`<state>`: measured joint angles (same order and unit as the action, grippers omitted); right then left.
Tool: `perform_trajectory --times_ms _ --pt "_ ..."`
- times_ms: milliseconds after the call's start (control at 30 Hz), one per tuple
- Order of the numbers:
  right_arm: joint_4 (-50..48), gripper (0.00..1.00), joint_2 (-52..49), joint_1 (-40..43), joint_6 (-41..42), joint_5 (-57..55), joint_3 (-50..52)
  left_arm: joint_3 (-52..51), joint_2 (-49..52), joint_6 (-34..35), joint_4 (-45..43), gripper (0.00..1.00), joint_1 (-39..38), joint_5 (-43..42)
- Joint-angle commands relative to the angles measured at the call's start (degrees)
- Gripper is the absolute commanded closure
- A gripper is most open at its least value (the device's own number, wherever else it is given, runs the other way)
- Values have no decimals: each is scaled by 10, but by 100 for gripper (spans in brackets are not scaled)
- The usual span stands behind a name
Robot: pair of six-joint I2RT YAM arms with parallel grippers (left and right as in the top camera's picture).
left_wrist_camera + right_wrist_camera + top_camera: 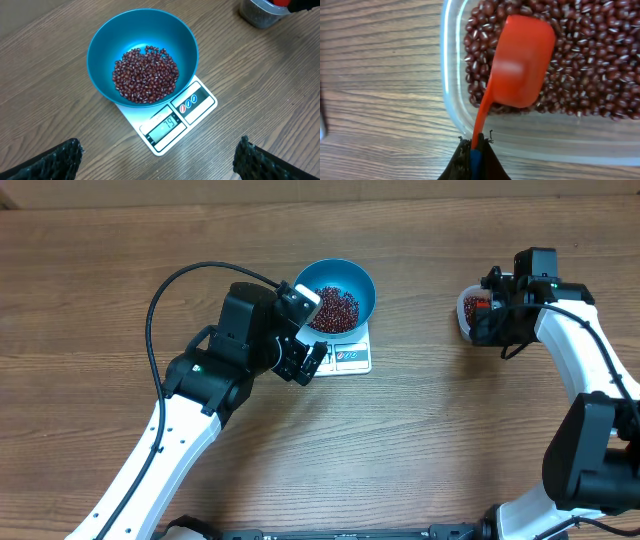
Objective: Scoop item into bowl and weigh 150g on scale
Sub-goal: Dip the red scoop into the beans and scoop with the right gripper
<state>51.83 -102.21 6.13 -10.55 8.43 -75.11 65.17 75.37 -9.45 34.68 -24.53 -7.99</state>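
The beans (585, 75) are small, hard and smooth. Each is light, and loose in a heap they would likely roll and scatter at any tilt or jolt, so pinching them is hopeless. The sensible hold is on the thin handle of the red scoop (522, 65), and that is where the right claw (475, 155) is pressed together, pinching the handle's far end. The scoop's cup reaches out in front of the claw and lies on the beans inside the clear tub (451, 100), its rounded back toward the wrist camera. The tub sits on the desk (260, 75), well apart from the scale (192, 102) and off to its right. A share of beans already fills the bottom of the blue bowl (175, 40), which stands on the scale. The display looks to read seventy-nine, so more is probably needed. The left claw (157, 160) is spread wide and holds nothing. It hovers just beside the scale's display edge, with the bowl ahead of it.
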Motion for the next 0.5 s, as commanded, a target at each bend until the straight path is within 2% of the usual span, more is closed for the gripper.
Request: perform_trajectory --times_ms 0,267,467 --pt "-3 96 -5 4 -2 63 -10 0 -12 -11 -2 0 1 -8" --pt "-3 96 -5 55 -2 116 -10 0 -12 -11 -2 0 1 -8" --pt "3 96 -5 110 14 210 -10 0 -12 -11 -2 0 1 -8"
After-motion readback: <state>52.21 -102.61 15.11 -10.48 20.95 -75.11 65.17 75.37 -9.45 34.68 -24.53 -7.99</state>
